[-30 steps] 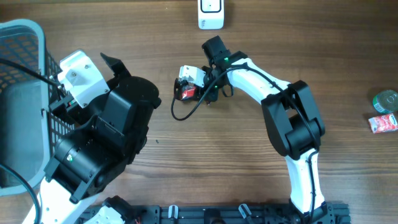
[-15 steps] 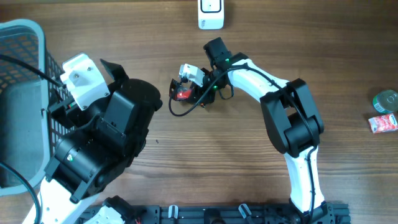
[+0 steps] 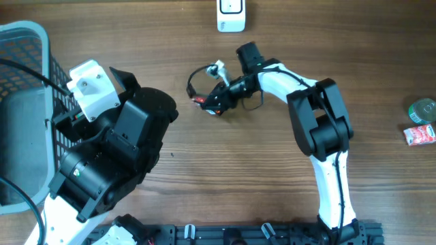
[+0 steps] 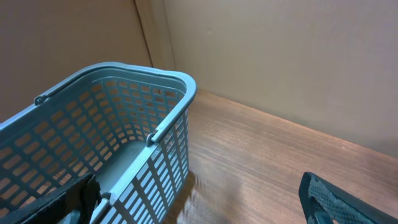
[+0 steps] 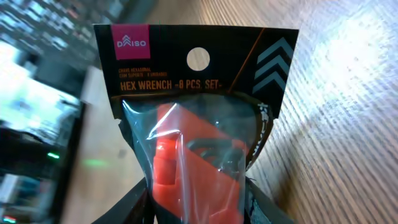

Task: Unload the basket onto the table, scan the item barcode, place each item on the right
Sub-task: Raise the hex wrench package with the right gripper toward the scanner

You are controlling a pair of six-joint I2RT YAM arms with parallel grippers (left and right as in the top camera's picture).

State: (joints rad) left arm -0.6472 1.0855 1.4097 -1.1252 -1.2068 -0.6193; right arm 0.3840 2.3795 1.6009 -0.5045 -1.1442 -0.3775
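Note:
The item is a hex wrench set [image 5: 196, 106]: a black header card over a clear bag with a red holder inside. My right gripper [image 5: 199, 208] is shut on its lower end, one finger on each side. From overhead the package [image 3: 206, 102] hangs tilted above the table's middle, left of the right gripper [image 3: 223, 94]. No barcode shows on the face turned to the wrist camera. My left gripper [image 4: 202, 208] stands wide open beside the basket, with nothing between its fingers.
A grey mesh basket [image 4: 124, 124] sits at the table's left edge [image 3: 20, 41]. A white device [image 3: 231, 15] stands at the back centre. A green can [image 3: 424, 109] and a red packet [image 3: 419, 135] lie at the far right.
The right gripper has rotated nearly in place and turned the package, which now shows tilted and more edge-on from above. The left arm has barely moved.

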